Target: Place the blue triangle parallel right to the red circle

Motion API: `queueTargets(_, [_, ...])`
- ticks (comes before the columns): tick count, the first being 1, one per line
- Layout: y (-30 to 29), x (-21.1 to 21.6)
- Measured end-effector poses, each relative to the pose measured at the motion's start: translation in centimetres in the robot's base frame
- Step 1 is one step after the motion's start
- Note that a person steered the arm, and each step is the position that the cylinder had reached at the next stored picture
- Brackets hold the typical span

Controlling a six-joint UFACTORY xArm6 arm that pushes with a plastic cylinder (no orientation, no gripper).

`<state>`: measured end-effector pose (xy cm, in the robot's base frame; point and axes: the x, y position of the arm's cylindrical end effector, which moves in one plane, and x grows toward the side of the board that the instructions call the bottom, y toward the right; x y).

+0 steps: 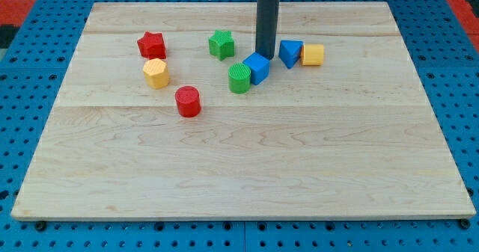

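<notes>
A: Where's my tip [266, 56]?
B: Camera view: just behind the blue cube [257, 67], left of the blue triangle [290, 53]. No fingers show, only the rod.
A: And the red circle [188, 101]?
B: Well left on the desk [239, 162].

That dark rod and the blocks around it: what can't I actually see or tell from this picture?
- My tip: its very end sits behind the blue cube, so contact with it cannot be judged.
- The arm above the rod: cut off by the view's top.
- Blue triangle and yellow block: touching or just apart, too close to tell.
- Green cylinder: whether it touches the blue cube is unclear.
</notes>
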<state>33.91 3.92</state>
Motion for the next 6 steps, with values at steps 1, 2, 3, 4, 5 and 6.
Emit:
queueTargets(1, [0.0,0.6])
queueTargets(2, [-0.2,-0.4])
queueTargets(3, [-0.1,-0.7])
queueTargets(4, [3.6,-0.9])
queueTargets(5, [5.4,1.6])
queueTargets(6, [5.9,4.4])
